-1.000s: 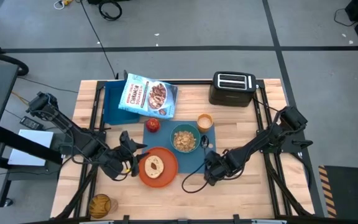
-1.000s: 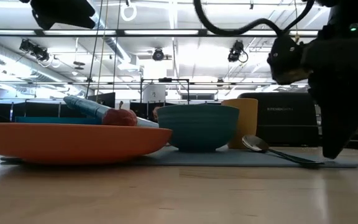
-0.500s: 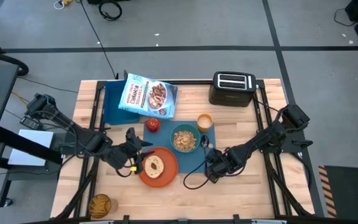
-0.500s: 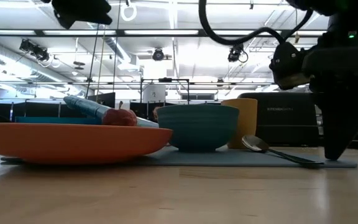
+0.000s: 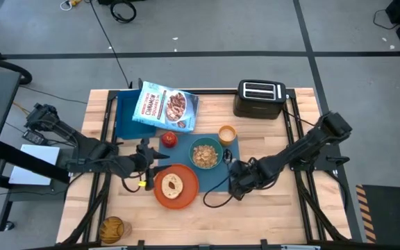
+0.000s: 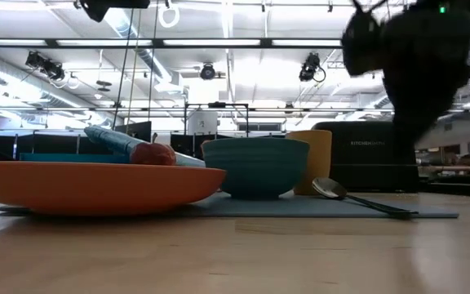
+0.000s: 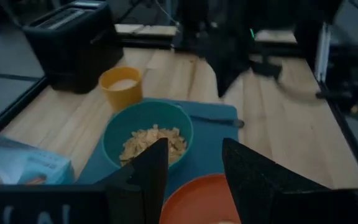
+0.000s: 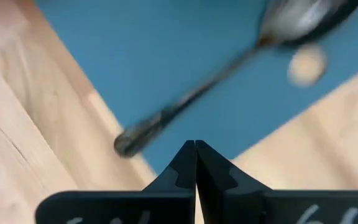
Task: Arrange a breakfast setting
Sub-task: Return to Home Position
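On the blue placemat [image 5: 217,173] stand the teal bowl [image 5: 205,154] of cereal and the orange cup [image 5: 227,134], with the spoon [image 8: 229,74] lying at its right side. The orange plate [image 5: 176,185] carries the bread piece [image 5: 171,184]. The red apple [image 5: 169,139] sits just in front of the cereal bag [image 5: 164,107]. My left gripper [image 7: 194,174] hovers open over the plate's left rim, pointing at the bowl [image 7: 148,134]. Above the spoon's handle end [image 8: 126,143], my right gripper [image 8: 195,155] is shut and touches nothing.
A black toaster [image 5: 261,98] stands at the far right. A deep blue bin [image 5: 125,111] lies under the cereal bag. A round yellowish object [image 5: 113,228] sits at the near left corner. A black cable [image 5: 214,201] loops just to the right of the plate.
My right gripper, still shut, has risen off the placemat beside the spoon's handle. My left gripper has risen, gone toward the far edge along the plate's left side and rolled. The placemat, with the bowl, cup and spoon on it, has shifted slightly left.
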Robot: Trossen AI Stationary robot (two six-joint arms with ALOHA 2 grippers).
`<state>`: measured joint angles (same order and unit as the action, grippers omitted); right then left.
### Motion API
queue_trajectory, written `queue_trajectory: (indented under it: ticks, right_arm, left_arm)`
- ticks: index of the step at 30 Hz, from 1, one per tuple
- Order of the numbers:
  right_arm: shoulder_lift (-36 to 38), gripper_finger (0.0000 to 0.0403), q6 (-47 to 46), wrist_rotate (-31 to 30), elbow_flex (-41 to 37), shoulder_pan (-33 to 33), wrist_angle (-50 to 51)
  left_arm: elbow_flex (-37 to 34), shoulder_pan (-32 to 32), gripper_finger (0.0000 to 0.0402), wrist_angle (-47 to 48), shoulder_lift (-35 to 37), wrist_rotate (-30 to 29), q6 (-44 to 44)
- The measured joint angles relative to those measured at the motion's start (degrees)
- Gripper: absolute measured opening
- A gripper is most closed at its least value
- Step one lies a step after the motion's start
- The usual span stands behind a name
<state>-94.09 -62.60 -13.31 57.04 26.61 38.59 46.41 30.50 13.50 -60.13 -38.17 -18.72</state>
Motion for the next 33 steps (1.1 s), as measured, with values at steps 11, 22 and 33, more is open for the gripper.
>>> queue_trajectory:
  ticks: [11, 22, 33]
  right_arm:
    - [18.95, 0.0007, 37.72, -10.36, -15.86, -0.22, -27.67]
    - [45.56, 0.0016, 50.70, -9.79, -33.16, -2.11, -45.57]
    - [54.26, 0.0024, 50.60, -12.00, -34.67, -2.23, -45.36]
  left_arm:
    - [-3.28, -8.41, 0.0115, -11.41, -2.66, 13.96, 11.02]
    - [-16.90, -22.07, 0.0032, -28.98, 5.50, 26.94, 14.27]
    - [-16.81, -22.03, 0.0024, -31.73, 17.17, 26.67, 6.94]
